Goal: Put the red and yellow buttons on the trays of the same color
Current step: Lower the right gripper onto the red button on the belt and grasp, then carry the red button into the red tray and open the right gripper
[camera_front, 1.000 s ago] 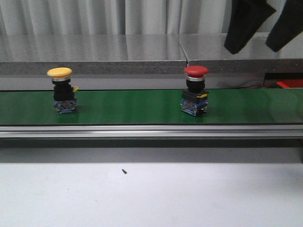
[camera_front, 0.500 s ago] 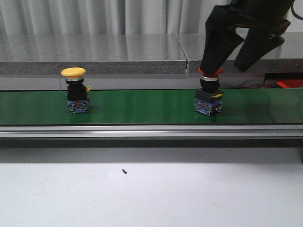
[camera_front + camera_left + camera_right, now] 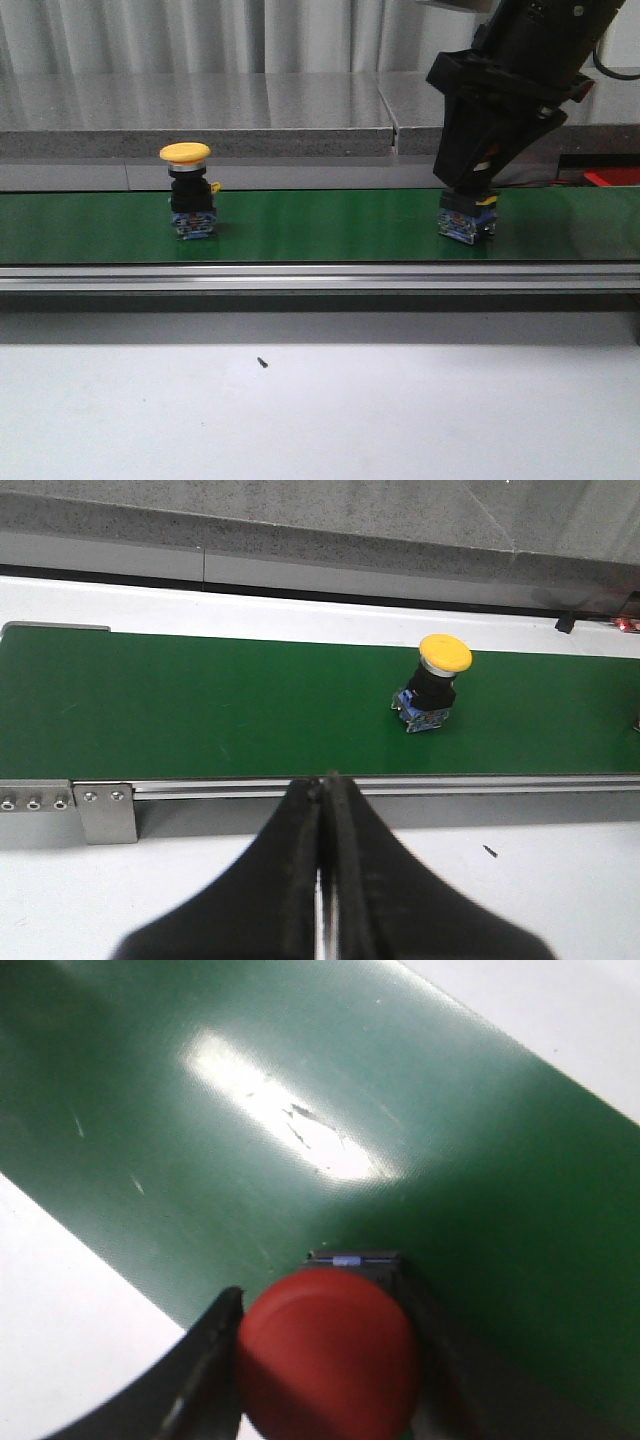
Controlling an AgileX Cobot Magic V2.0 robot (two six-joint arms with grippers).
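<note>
A yellow button stands upright on the green belt, left of centre; the left wrist view also shows the yellow button. The red button stands on the belt at the right, its cap hidden behind my right gripper. In the right wrist view the red button sits between the fingers of the right gripper, which press on both sides of the cap. My left gripper is shut and empty, over the white table before the belt. The red tray is partly in view at the far right, behind the belt.
A metal rail runs along the belt's near edge, and a grey ledge runs behind it. A small dark screw lies on the white table. The red tray shows at the far right.
Both buttons have travelled right along the belt. My right gripper came down from above with its jaws apart and has closed on the red button's cap.
</note>
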